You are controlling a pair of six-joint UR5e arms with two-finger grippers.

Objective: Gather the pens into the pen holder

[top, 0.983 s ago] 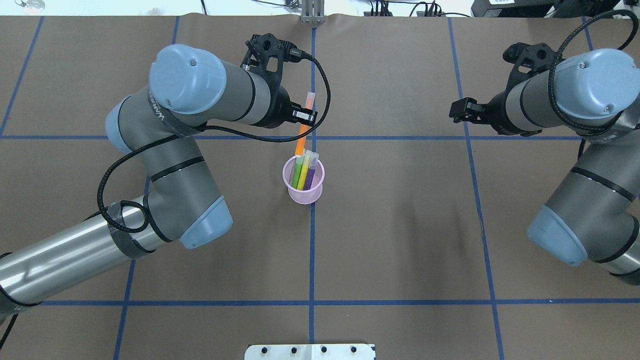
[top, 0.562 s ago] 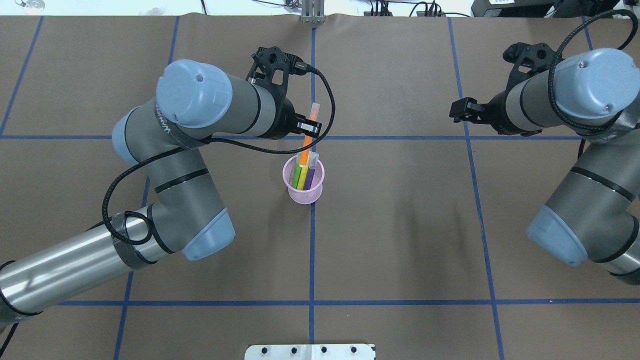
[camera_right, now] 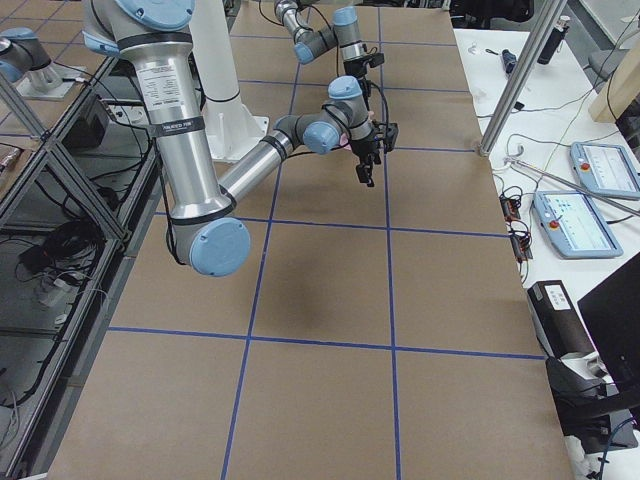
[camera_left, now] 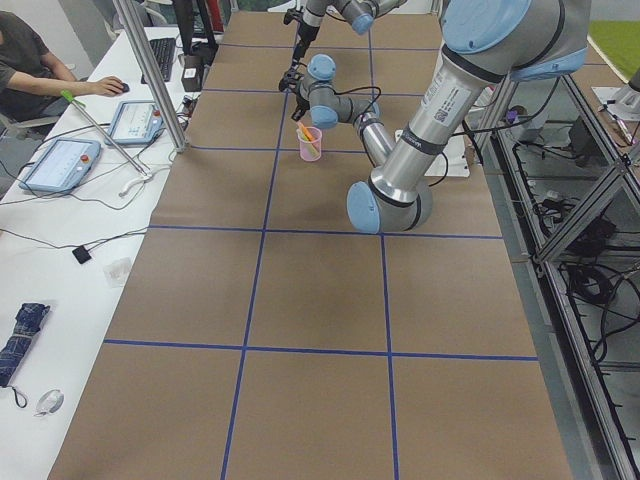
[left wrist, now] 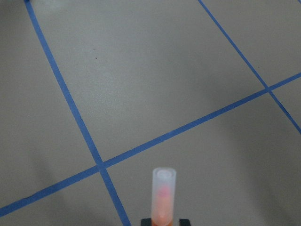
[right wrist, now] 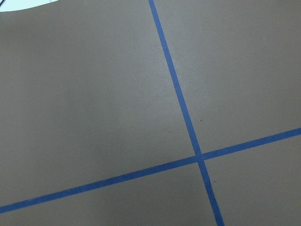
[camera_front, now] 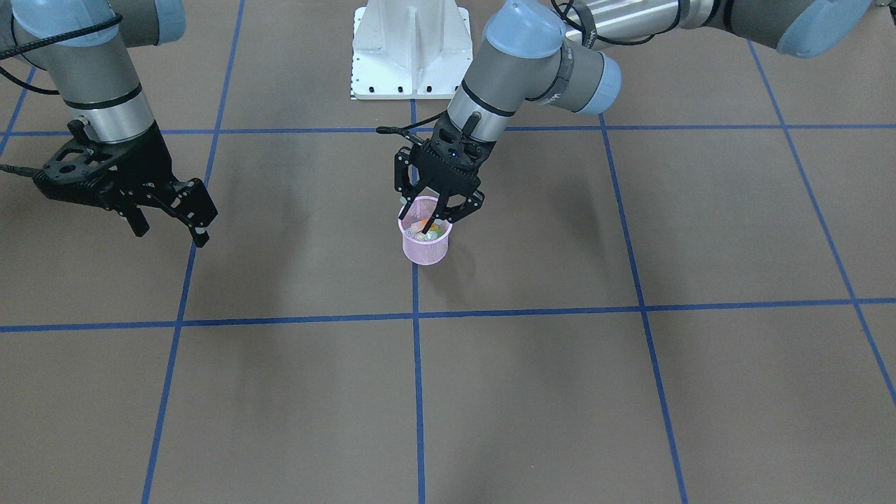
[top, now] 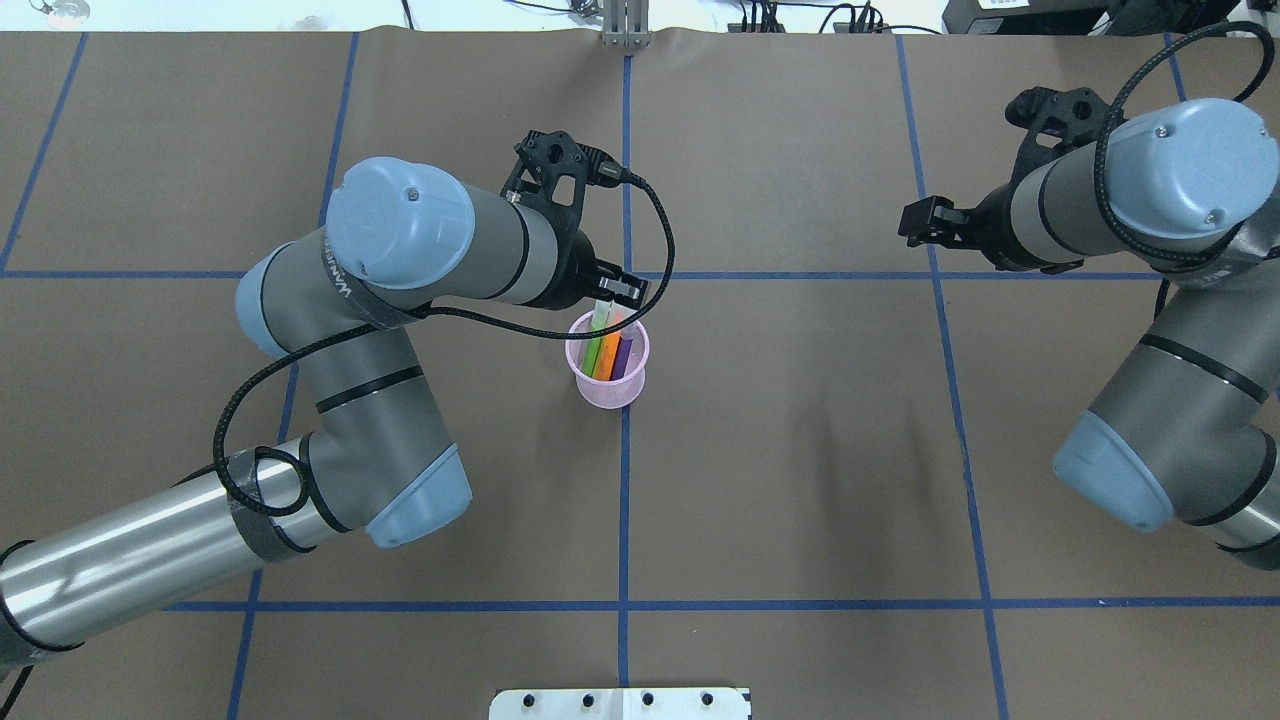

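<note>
The pink mesh pen holder (top: pixel 607 385) stands at the table's middle, also in the front view (camera_front: pixel 425 250) and the left side view (camera_left: pixel 310 145). The green pen (top: pixel 597 348) and the purple pen (top: pixel 625 352) stand in it; the yellow pen is mostly hidden among them. My left gripper (top: pixel 617 292) hangs right over the holder's far rim, letting go of the orange pen (top: pixel 612 340), whose lower part is inside the holder. Its pale cap shows in the left wrist view (left wrist: pixel 163 193). My right gripper (camera_front: pixel 168 227) is open and empty, far to the right (top: pixel 915 220).
Brown paper with blue tape lines (top: pixel 625 500) covers the table. The white robot base plate (camera_front: pixel 409 49) is at the near edge (top: pixel 620 703). An operator's desk with tablets (camera_left: pixel 70 160) runs along the far side.
My left gripper has moved toward the holder and down with the orange pen, which now stands inside the holder. The right arm has not moved.
</note>
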